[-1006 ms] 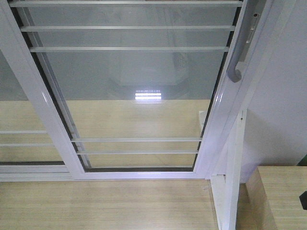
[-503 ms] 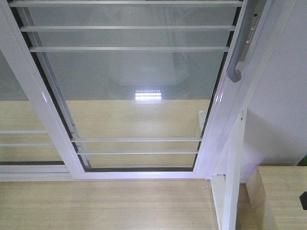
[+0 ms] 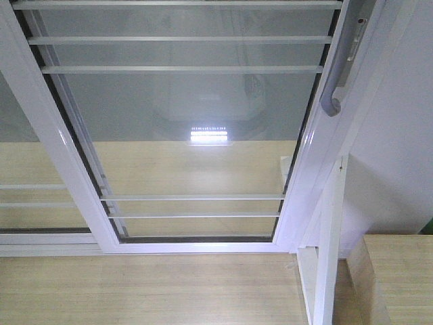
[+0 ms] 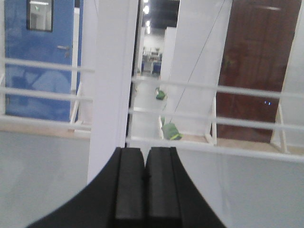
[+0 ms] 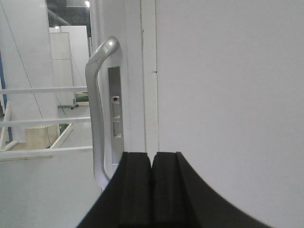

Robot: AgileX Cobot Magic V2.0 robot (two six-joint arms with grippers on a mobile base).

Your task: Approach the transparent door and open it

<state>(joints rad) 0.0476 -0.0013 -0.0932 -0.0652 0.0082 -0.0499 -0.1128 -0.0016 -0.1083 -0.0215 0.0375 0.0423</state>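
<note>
Hardly anything moved; the transparent door (image 3: pixel 196 108) stays shut. Left pincer (image 4: pixel 144 154) and right pincer (image 5: pixel 152 157) are pressed together; the right may knock the handle (image 5: pixel 97 109), not grasp it.

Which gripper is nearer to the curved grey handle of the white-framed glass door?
Right. The right gripper, shut, is still well short of the curved grey handle, which stands just left of it. The left gripper, shut, faces thin white bars; no handle shows there.
</note>
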